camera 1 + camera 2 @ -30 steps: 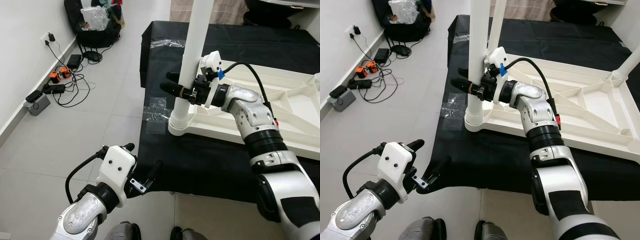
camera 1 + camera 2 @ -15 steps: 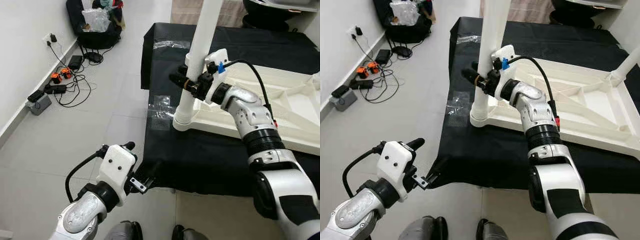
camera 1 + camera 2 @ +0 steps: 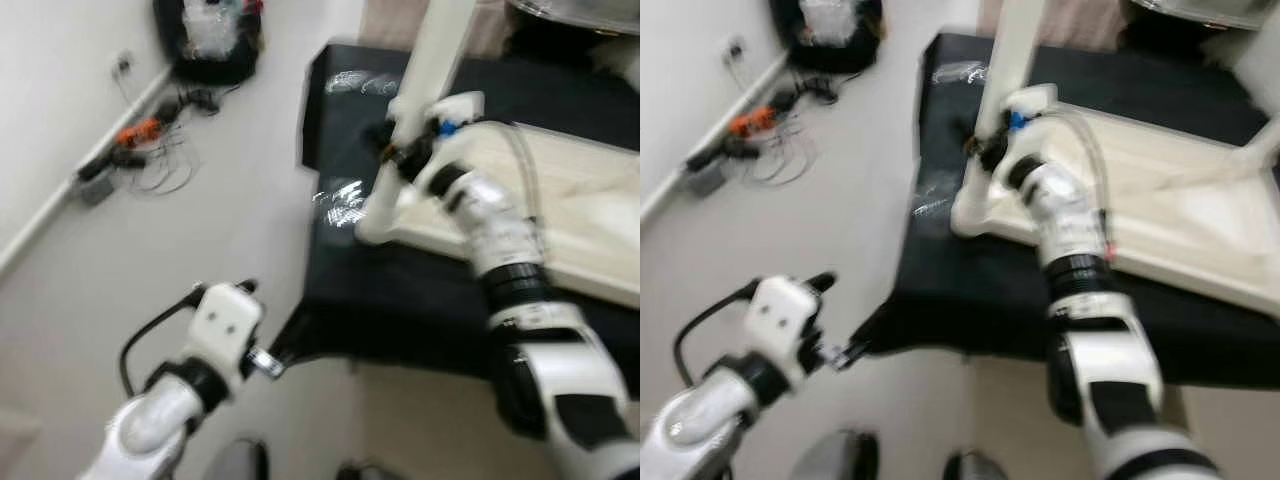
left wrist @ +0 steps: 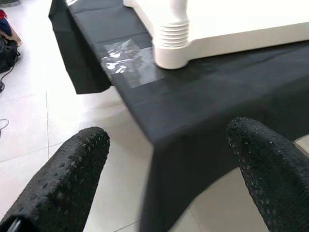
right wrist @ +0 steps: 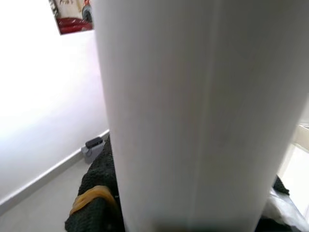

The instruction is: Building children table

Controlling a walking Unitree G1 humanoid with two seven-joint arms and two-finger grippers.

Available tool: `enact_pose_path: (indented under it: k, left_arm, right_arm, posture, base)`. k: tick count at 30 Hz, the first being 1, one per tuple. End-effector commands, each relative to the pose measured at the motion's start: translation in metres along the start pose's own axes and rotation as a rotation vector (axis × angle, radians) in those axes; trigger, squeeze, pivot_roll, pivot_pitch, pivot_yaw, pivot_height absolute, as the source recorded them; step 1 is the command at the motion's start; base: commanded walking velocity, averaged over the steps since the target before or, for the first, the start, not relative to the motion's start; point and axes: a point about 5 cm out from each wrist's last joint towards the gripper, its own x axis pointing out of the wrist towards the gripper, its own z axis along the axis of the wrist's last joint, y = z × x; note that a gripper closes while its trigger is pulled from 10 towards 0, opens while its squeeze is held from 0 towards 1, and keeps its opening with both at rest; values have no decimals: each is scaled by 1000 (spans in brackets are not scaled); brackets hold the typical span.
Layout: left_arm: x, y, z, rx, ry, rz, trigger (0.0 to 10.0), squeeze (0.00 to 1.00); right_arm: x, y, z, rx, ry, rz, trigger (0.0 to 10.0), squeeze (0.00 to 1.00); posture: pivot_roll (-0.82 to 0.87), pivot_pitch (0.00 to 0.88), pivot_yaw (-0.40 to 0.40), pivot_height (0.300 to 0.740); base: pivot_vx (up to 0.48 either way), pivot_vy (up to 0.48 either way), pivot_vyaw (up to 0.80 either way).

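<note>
A white table leg [image 3: 428,95] stands upright, its ribbed base [image 4: 171,46] seated in the corner of the upturned white tabletop [image 3: 565,215]. The tabletop lies on a black cloth [image 3: 400,300]. My right gripper [image 3: 393,150] is shut on the leg partway up; in the right wrist view the leg [image 5: 193,96] sits between its black fingers [image 5: 99,193]. My left gripper [image 4: 164,179] is open and holds nothing. It hangs low over the floor, in front of the cloth's near corner, and its wrist [image 3: 225,320] shows at the lower left.
Cables and a power strip [image 3: 130,150] lie by the left wall, with a black bag [image 3: 210,30] behind them. Clear plastic [image 4: 128,58] is stuck on the cloth beside the leg's base. Another white leg [image 3: 1262,145] stands at the tabletop's far right. Pale tiled floor surrounds the cloth.
The whole picture has shifted and blurred, so the camera is moving. My right gripper stays on the leg. The left arm hangs much as before.
</note>
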Motion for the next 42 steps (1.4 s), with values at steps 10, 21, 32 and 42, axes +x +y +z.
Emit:
enact_pose_path:
  k: [10,21,32,42]
  left_arm:
    - [0,-2,-2,-11,7,-9,10000,0]
    - [3,0,-1,0,-2,-3,10000,0]
    - [5,5,0,13,-10,8,10000,0]
    - [6,8,0,23,-13,15,10000,0]
  right_arm:
    - [-13,-18,-40,21,156,-255,10000,0]
    - [-7,19,-33,-144,64,-191,10000,0]
    - [-6,22,-43,-44,143,-468,10000,0]
    - [-12,11,-40,-22,149,-654,10000,0]
  posture:
    - [107,186,-57,740]
    - [100,168,-58,740]
    - [101,173,-66,740]
    - [102,179,-69,740]
  base:
    - [0,0,0]
    - [0,0,0]
    - [0,0,0]
    - [0,0,0]
